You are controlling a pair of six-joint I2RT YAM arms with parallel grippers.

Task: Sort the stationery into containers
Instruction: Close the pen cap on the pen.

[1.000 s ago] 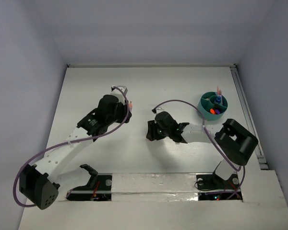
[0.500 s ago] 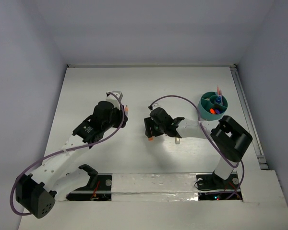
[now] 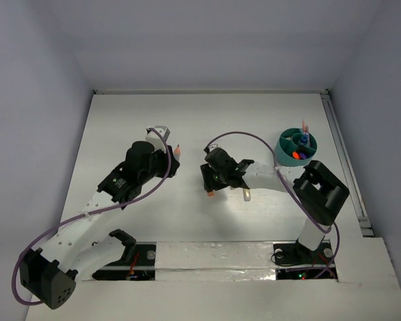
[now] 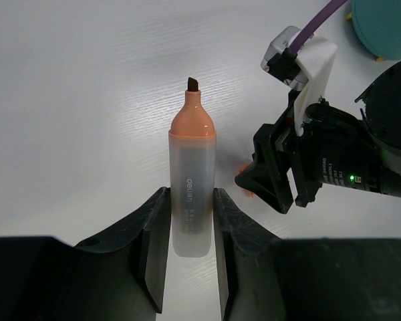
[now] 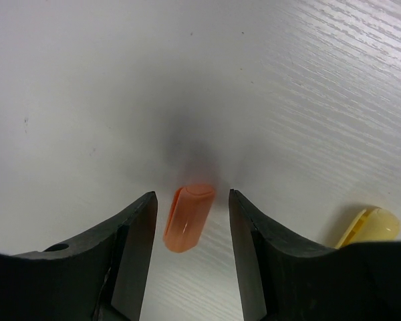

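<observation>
My left gripper (image 4: pixel 190 195) is shut on an uncapped orange highlighter (image 4: pixel 192 150), tip pointing away from the wrist; it also shows in the top view (image 3: pixel 176 151), left of centre. My right gripper (image 5: pixel 192 198) is open, its jaws either side of an orange stub (image 5: pixel 188 219) that lies on the table, touching neither jaw. In the top view the right gripper (image 3: pixel 210 188) is mid-table with the orange stub (image 3: pixel 210 194) at its tips. The teal organiser (image 3: pixel 284 148) stands at the far right, holding several pens.
A yellow cap (image 5: pixel 371 225) lies just right of the right gripper, also seen in the top view (image 3: pixel 246 194). The right gripper's body (image 4: pixel 281 177) and the organiser's edge (image 4: pixel 387 27) show in the left wrist view. A rail (image 3: pixel 344 160) runs along the table's right edge.
The right gripper moved left, and its jaws now stand on either side of the orange stub. The left arm shifted slightly, still holding the highlighter.
</observation>
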